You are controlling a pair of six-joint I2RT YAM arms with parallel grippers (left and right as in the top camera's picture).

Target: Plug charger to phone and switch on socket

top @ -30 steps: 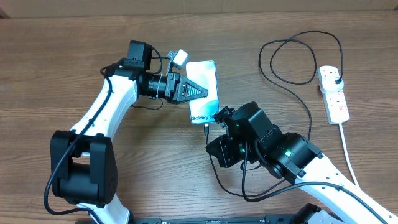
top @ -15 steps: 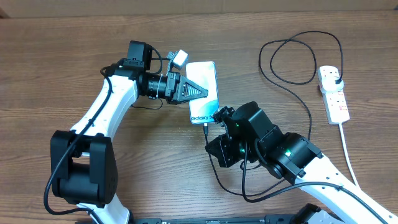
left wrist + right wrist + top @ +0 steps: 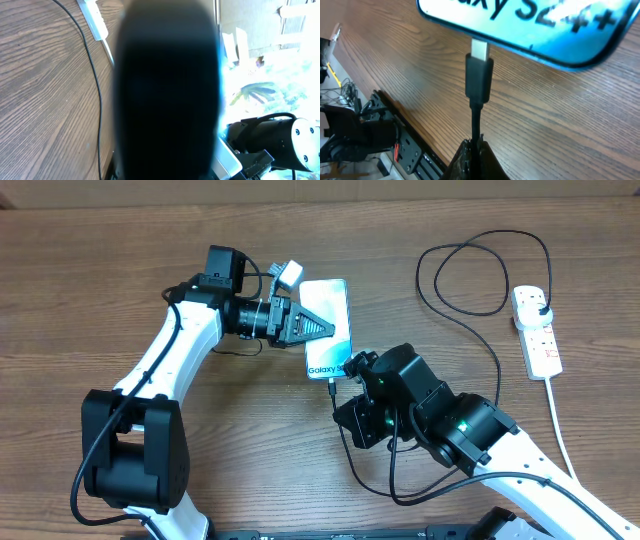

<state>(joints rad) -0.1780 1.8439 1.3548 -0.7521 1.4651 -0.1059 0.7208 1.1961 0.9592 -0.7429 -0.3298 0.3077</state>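
Holding charger [image 3: 479,75] tip at phone [image 3: 335,300] edge
Clamped on the cable below the connector with the right gripper [image 3: 474,149]; holding the phone, up off the table [image 3: 90,250], with the left gripper [image 3: 331,327], jaws together; metal tip partly showing

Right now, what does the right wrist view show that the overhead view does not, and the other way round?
Only the right wrist view: the charger close up, bare metal showing between its black connector and the phone edge, and the right tool shut on the cable just below. Only the overhead view: the socket with a black plug on it, the cable's loop, and the left tool holding the phone. Both: the phone's Galaxy text and the charger meeting that end.
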